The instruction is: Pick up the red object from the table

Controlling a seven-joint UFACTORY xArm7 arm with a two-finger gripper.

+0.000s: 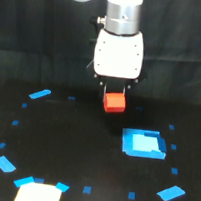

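The red object (114, 102) is a small red-orange block, narrower than the white gripper body (119, 53) right above it. My gripper (114, 92) points straight down and its short dark fingers stand at the block's top edges, shut on it. The block appears to hang a little above the black table (58, 149), though the gap beneath it is hard to judge. The fingertips are mostly hidden by the block.
A bright blue square patch (143, 143) lies on the table toward the exterior view's right and nearer the camera. Small blue tape marks ring the area, such as one at the left (40, 93) and one at the lower right (170, 193). A pale object (37, 195) sits at the bottom edge.
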